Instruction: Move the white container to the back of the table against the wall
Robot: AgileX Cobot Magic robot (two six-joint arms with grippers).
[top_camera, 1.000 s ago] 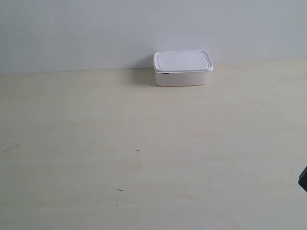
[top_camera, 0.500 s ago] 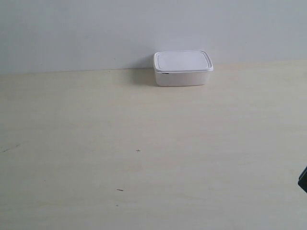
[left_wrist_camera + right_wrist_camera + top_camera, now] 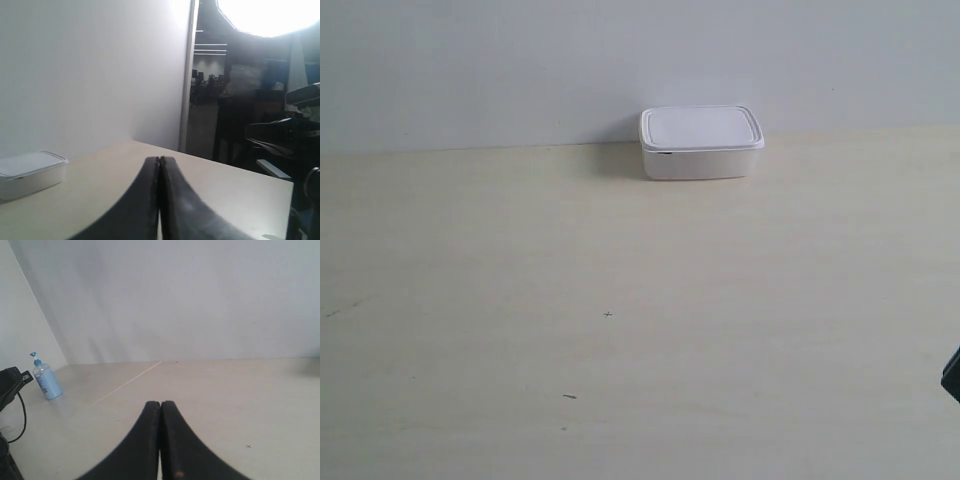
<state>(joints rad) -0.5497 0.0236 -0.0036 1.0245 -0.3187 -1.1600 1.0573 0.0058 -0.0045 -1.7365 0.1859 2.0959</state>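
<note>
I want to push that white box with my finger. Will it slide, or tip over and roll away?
The white container sits low, wide and flat, so it would probably slide on the smooth table rather than tip or roll. Its walls look like stiff plastic, likely holding shape. Its weight is a guess: the lid hides any contents.

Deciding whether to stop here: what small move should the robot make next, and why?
Probably just hold both arms back: the white container already sits at the back of the table, apparently against the wall, and the left gripper and right gripper are shut, empty.
</note>
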